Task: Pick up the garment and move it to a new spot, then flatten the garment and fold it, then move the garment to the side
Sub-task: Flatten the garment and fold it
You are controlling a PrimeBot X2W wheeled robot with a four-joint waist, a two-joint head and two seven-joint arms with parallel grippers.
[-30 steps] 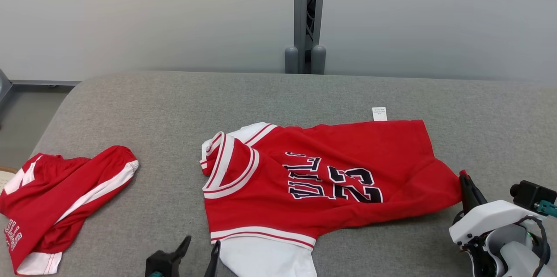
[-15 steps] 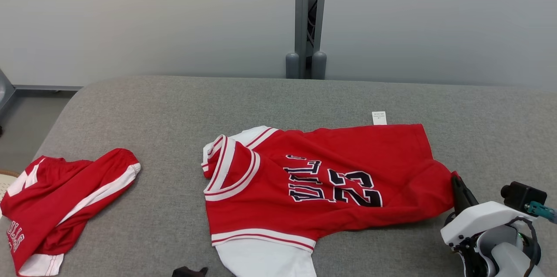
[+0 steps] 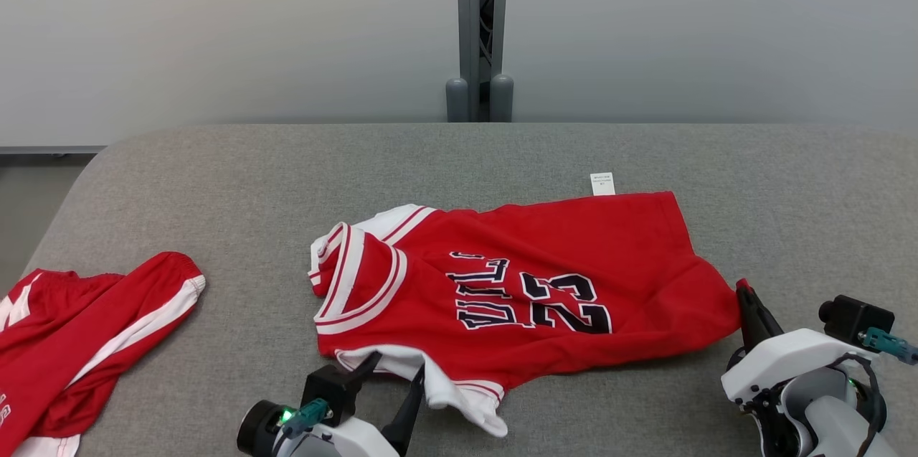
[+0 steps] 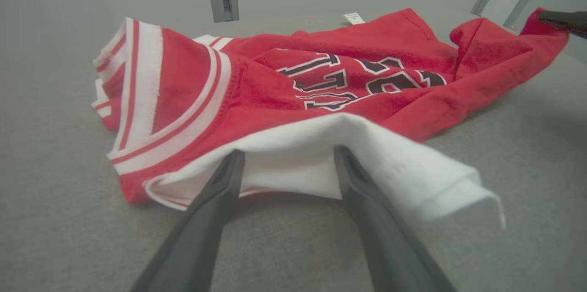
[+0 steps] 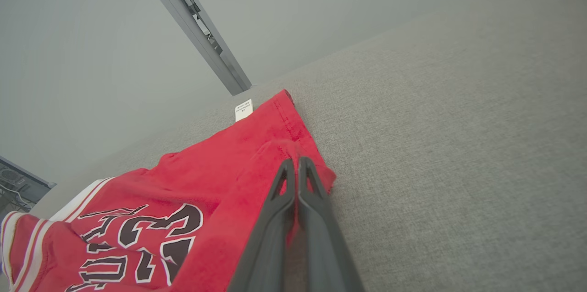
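Back in view, the left gripper (image 4: 289, 152) — spread, empty — noses under the white sleeve (image 4: 394, 163); the jersey (image 3: 531, 278) runs lengthwise rightward to the right gripper (image 5: 293, 161), clamped on its far end.

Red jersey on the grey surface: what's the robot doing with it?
A two-armed robot is working the red jersey spread on the grey surface. Its right gripper has its jaws shut on the hem corner; the left gripper, jaws open, sits at the white sleeve, not yet gripping. Another red garment lies apart, left.
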